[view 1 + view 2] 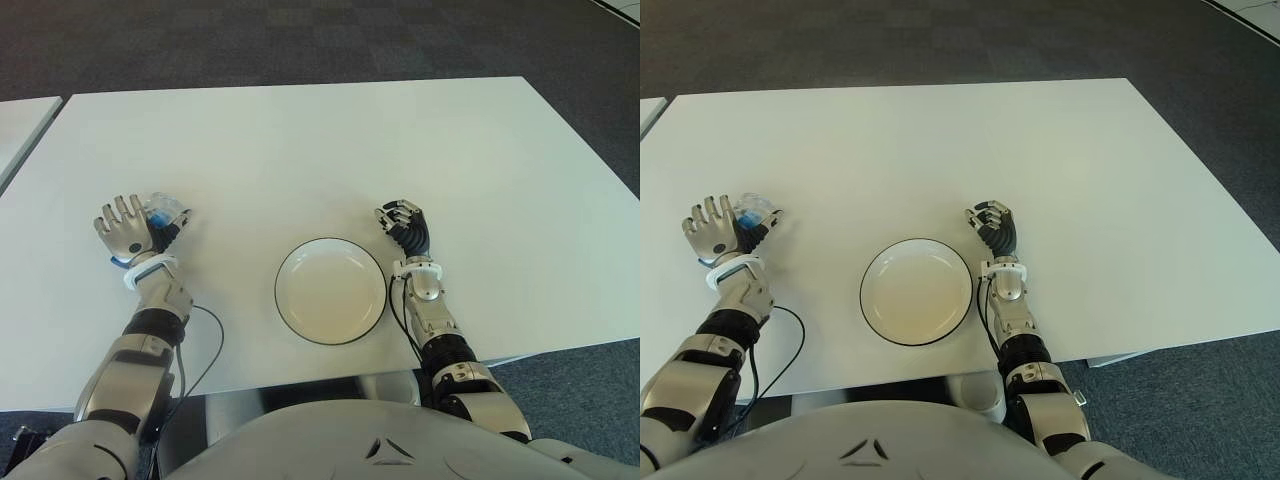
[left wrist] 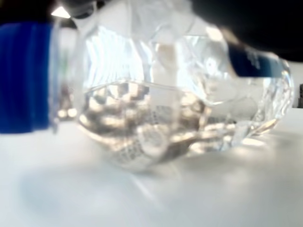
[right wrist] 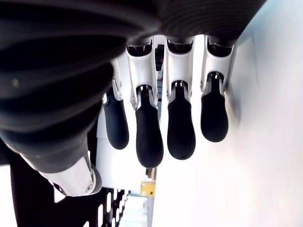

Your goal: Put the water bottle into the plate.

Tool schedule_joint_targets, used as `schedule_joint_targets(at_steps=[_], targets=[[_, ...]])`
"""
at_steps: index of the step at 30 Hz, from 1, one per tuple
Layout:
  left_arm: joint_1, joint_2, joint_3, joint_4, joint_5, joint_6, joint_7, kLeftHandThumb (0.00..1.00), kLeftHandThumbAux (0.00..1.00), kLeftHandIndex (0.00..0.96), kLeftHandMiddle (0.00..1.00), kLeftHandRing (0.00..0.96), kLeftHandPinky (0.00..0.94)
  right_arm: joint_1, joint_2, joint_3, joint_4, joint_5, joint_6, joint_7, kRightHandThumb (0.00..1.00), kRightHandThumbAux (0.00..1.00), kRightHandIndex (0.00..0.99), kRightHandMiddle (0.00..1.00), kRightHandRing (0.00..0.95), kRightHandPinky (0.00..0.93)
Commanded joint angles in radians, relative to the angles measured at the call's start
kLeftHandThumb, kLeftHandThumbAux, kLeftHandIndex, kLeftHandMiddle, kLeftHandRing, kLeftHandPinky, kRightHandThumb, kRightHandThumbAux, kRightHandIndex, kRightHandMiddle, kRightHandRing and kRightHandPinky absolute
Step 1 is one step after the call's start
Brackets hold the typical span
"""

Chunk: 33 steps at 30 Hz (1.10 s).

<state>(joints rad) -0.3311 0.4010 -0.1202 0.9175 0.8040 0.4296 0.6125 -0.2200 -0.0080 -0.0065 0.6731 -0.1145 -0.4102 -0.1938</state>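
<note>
The clear water bottle (image 1: pixel 166 212) with a blue label lies on its side on the white table (image 1: pixel 300 150) at the far left. My left hand (image 1: pixel 128 230) is right beside it, fingers extended upward and the thumb close under the bottle; the hand is not closed round it. In the left wrist view the bottle (image 2: pixel 175 99) fills the picture and rests on the tabletop, part full of water. The white plate (image 1: pixel 330 295) with a dark rim sits near the front edge, in the middle. My right hand (image 1: pixel 405 226) shows just right of the plate, fingers (image 3: pixel 149 137) curled and holding nothing.
A black cable (image 1: pixel 208 350) loops from my left forearm over the table's front edge. Another table's corner (image 1: pixel 22 125) shows at the far left. Dark carpet lies beyond the far edge.
</note>
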Motion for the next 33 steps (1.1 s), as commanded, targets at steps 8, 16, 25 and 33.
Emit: schedule_joint_targets(at_steps=[8,16,25,33], targets=[[0.059,0.014,-0.110,0.009,-0.057,-0.042,-0.232,0.546,0.223,0.000,0.000,0.000,0.000,0.012,0.011,-0.002,-0.006,-0.001,0.035,-0.014,0.708,0.727,0.435,0.634,0.632,0.624],[0.066,0.028,-0.131,-0.051,-0.092,-0.011,-0.345,0.596,0.272,0.000,0.000,0.000,0.000,0.016,0.014,0.000,-0.015,-0.005,0.041,-0.023,0.708,0.726,0.435,0.635,0.631,0.625],[0.029,-0.003,-0.114,0.065,-0.134,-0.044,-0.298,0.628,0.297,0.016,0.078,0.079,0.127,0.022,0.011,0.003,-0.022,-0.004,0.026,-0.018,0.708,0.727,0.436,0.638,0.635,0.632],[-0.012,-0.030,-0.045,0.217,-0.209,-0.138,-0.142,0.732,0.540,0.394,0.626,0.634,0.649,0.025,0.010,0.003,-0.033,-0.005,0.042,-0.020,0.708,0.727,0.436,0.639,0.637,0.635]])
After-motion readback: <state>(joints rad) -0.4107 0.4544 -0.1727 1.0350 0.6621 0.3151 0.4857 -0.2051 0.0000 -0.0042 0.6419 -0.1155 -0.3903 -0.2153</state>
